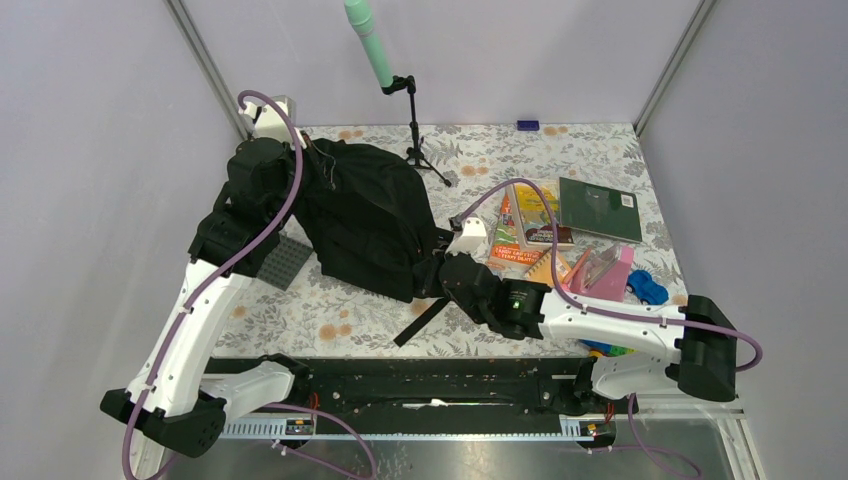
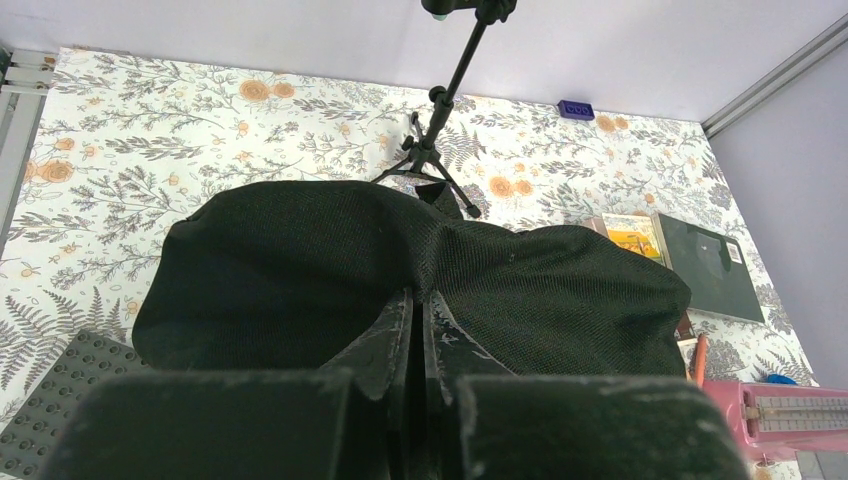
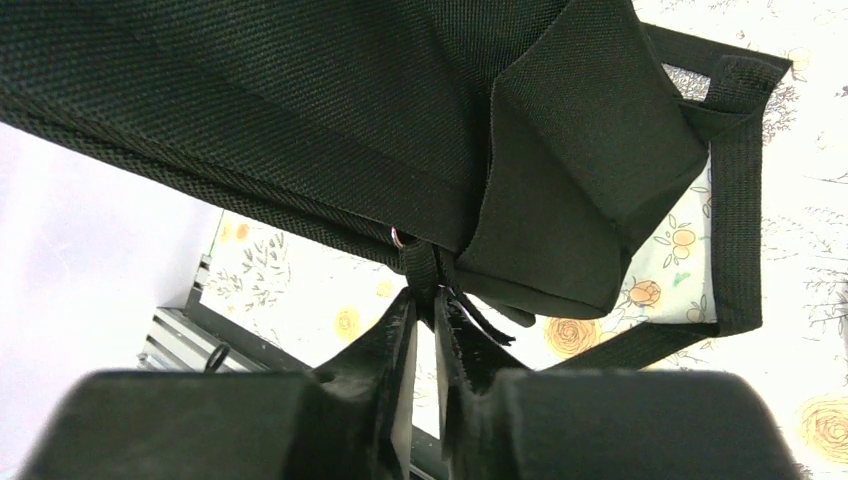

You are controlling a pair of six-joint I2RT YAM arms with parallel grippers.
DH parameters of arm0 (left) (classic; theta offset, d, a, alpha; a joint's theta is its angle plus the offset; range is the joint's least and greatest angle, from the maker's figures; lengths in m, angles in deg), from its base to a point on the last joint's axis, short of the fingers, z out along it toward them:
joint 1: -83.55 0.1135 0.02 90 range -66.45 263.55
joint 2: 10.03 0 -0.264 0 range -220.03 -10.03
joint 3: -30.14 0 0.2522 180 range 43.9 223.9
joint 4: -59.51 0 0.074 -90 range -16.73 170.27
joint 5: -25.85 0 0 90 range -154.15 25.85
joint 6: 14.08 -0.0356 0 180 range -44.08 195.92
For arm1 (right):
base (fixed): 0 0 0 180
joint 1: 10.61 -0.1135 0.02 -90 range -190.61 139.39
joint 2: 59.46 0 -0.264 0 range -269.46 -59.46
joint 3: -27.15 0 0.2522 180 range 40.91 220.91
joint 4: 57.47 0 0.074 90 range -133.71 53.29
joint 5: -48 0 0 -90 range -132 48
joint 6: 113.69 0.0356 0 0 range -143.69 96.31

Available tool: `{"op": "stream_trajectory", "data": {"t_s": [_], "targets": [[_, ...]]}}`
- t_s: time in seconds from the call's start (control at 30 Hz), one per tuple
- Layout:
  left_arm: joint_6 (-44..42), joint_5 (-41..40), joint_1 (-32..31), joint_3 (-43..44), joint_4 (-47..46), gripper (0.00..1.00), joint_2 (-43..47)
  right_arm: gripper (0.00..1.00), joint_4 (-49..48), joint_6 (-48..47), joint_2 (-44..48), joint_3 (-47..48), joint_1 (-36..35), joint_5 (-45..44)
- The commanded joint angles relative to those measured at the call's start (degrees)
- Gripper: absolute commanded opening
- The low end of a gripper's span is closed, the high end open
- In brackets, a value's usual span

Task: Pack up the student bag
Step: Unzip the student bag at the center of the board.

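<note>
Top external: the bag [image 1: 365, 215] lies on the left half of the floral table [image 1: 330, 320], far end toward the back wall, with a strap [image 1: 420, 322] trailing off its near right corner. The left gripper [image 1: 308, 152] is at the bag's far left corner, and the right gripper [image 1: 428, 268] is at its near right edge. From up here I cannot tell how either pair of jaws stands. A grey stud plate [image 1: 283, 260] lies just left of the bag, partly under the left arm. A small tripod [image 1: 415, 130] stands behind the bag. To the right, apart from the bag, lie books [image 1: 525, 225], a green notebook [image 1: 598, 208], a pink case [image 1: 612, 270] and a blue toy car [image 1: 648, 289].

Left wrist: the two fingers [image 2: 395, 330] are pressed together and pinch a fold of the bag's black fabric, which rises to their tips. The bag fills the middle of the view. The stud plate is at lower left, the tripod behind the bag, and the notebook and pink case at right.

Right wrist: the fingers [image 3: 400, 335] stand almost together, with only a thin gap, and nip a narrow black tab [image 3: 425, 275] hanging from the bag's lower edge beside a small metal ring [image 3: 397, 237]. The bag hangs above the fingers, and the strap loops down at right over the floral table.
</note>
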Motion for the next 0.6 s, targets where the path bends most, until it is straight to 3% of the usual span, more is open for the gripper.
{"op": "stream_trajectory", "data": {"t_s": [0.0, 0.1, 0.57], "targets": [[-0.89, -1.41, 0.63, 2.01, -1.20, 0.00, -0.22, 0.10, -2.23, -1.65, -0.65, 2.31, -0.34, -0.88], [-1.66, -1.21, 0.68, 1.92, -1.41, 0.00, -0.31, 0.00, -1.42, -3.46, -0.13, 2.99, -0.34, -0.97], [-4.80, 5.10, 0.38, 2.92, -2.82, 0.00, -0.13, 0.00, 16.20, -23.28, -1.90, 27.84, 0.44, 1.22]]}}
